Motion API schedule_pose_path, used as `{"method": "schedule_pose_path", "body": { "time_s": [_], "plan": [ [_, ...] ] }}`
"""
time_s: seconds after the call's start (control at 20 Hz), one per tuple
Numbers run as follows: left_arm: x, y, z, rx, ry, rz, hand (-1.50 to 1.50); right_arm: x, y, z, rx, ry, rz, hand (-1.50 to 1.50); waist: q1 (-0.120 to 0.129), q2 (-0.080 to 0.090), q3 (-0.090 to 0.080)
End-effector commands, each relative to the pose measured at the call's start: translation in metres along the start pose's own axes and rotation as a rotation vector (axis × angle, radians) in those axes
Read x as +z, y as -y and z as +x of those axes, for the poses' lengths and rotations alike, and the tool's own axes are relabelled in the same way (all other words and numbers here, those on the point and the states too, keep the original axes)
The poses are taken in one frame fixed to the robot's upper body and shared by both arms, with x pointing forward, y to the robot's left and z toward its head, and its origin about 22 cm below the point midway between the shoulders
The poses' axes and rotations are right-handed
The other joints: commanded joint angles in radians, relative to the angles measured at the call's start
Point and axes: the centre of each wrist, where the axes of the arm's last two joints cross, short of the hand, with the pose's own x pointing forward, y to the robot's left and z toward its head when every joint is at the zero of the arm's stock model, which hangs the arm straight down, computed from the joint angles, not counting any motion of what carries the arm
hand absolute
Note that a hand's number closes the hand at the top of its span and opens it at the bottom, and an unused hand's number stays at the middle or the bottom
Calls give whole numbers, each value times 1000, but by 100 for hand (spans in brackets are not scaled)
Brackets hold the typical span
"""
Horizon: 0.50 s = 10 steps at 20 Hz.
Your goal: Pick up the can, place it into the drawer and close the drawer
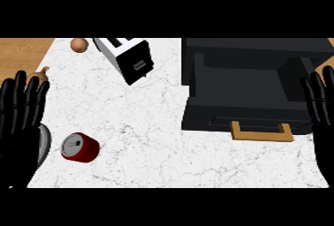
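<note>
Red can (80,147) stands upright, well apart from open black drawer (244,95).

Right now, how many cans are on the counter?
1. The red can stands on the white counter at the lower left, beside the left hand. None visible elsewhere.

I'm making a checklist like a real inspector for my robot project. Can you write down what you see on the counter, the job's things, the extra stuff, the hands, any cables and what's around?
Surface: white marbled counter, with a wooden area beyond its left edge.
Job's things: red can on the counter at lower left, silver top showing; black drawer pulled open, wooden handle at its front.
Clutter: toaster and brown onion at the far edge.
Hands: left hand open at the left edge, fingers up, resting; right hand open at the right edge, likewise.
Cables: nothing seen.
Surroundings: grey rim of something beside the left hand, cannot tell what.
</note>
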Motion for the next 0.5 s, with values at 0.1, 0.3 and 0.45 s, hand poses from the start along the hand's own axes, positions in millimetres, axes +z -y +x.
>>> {"method": "schedule_pose_path", "body": {
  "time_s": [0.1,0.3,0.45],
  "plan": [
    [14,-13,11,158,41,-237,-150,2,-3,6,7,13,-8,-150,-26,-1,29],
    [39,-31,-13,113,-292,-420,-150,17,8,-25,6,-265,-114,-150,-34,16,29],
    [44,-52,8,125,-304,-489,-150,9,2,-16,-3,-310,-136,-150,-14,2,29]
  ]
}}
